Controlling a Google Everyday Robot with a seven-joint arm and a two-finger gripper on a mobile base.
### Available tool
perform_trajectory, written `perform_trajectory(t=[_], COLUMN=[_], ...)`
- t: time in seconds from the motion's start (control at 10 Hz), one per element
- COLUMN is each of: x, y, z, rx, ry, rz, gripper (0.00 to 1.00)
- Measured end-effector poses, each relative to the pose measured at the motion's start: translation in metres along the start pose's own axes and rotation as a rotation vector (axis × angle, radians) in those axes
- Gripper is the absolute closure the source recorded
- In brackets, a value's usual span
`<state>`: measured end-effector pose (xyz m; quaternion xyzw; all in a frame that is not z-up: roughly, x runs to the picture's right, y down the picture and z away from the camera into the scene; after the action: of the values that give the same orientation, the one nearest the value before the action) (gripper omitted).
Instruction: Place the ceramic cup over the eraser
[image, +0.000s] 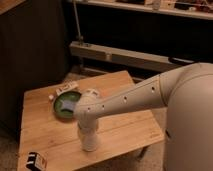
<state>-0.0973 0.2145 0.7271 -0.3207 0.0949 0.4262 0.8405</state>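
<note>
Though swallowed by the pale lower end of the arm (130, 97), can place the gripper (89, 135) pointing straight down at the front middle of the wooden table (130, 132); it is closing, nearly shut, but cannot tell whether grasping. Reads the white tapered shape at its tip as the ceramic cup (90, 145), at or just above the wood. Well apart to the front left, at the table's corner, the eraser (36, 161). Behind, elbow overlapping the green bowl (64, 106); inside, a pale patch, not identifiable. Beyond the bowl, a whitish strip (67, 89); beside the elbow, an orange item (93, 93).
</note>
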Motion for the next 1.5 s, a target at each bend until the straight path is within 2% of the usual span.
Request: perform_trajectory(t=[0.3, 0.5, 0.6, 0.7, 1.0, 1.1, 1.3, 1.5], x=[-0.009, -0.021, -0.027, -0.04, -0.077, -0.088, -0.094, -0.091], y=[0.005, 0.012, 0.016, 0.029, 0.082, 0.107, 0.14, 0.149], z=[-0.038, -0.078, -0.09, -0.11, -0.14, -0.15, -0.164, -0.169], rx=[0.032, 0.071, 0.08, 0.083, 0.074, 0.077, 0.097, 0.102], ry=[-0.021, -0.05, -0.061, -0.09, -0.148, -0.166, -0.185, -0.187], rz=[-0.03, -0.072, -0.093, -0.148, -0.319, -0.397, -0.496, -0.545], gripper=[1.0, 1.0, 1.0, 1.0, 1.0, 1.0, 1.0, 1.0])
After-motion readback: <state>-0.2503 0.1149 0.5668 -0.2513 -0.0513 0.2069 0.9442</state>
